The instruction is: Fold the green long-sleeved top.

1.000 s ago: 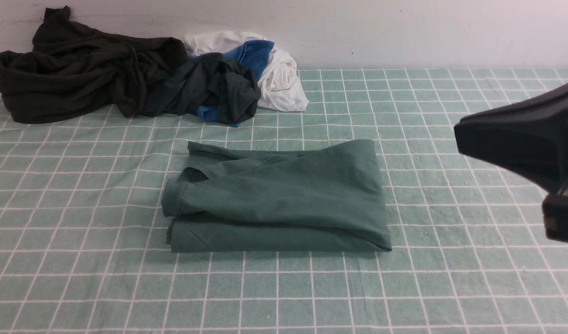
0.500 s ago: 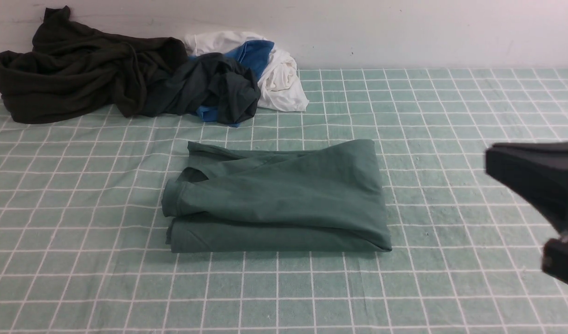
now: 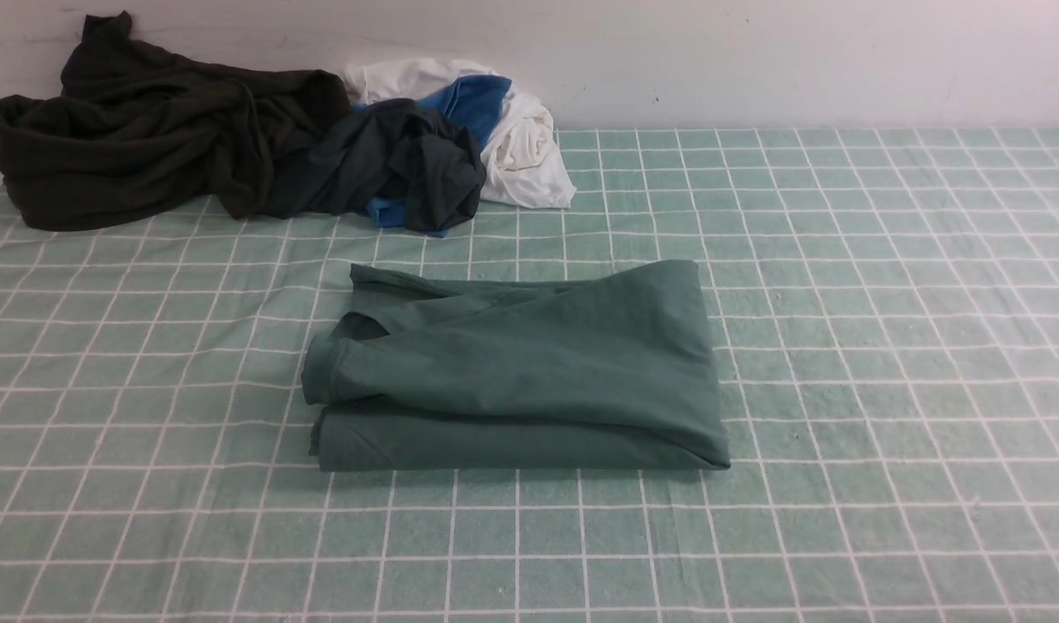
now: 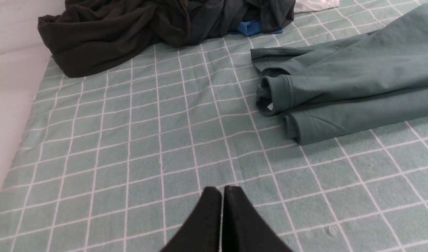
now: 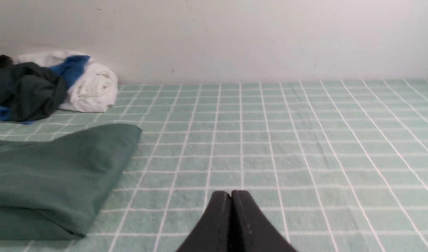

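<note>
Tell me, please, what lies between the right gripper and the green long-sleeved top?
Nothing but bare checked cloth. In the right wrist view, the shut right gripper is apart from the folded green long-sleeved top, with only grid squares between them.

The top is a plain, muted mid-green all over. The worktop wears a pale mint-green cloth crossed by thin white lines into a grid of squares. At the far left, the pile shows a very dark olive-brown garment, a blackish-green garment, a bright blue piece and a white cloth. The wall is off-white. Both hands, the left hand and the right hand, are matt black.
</note>
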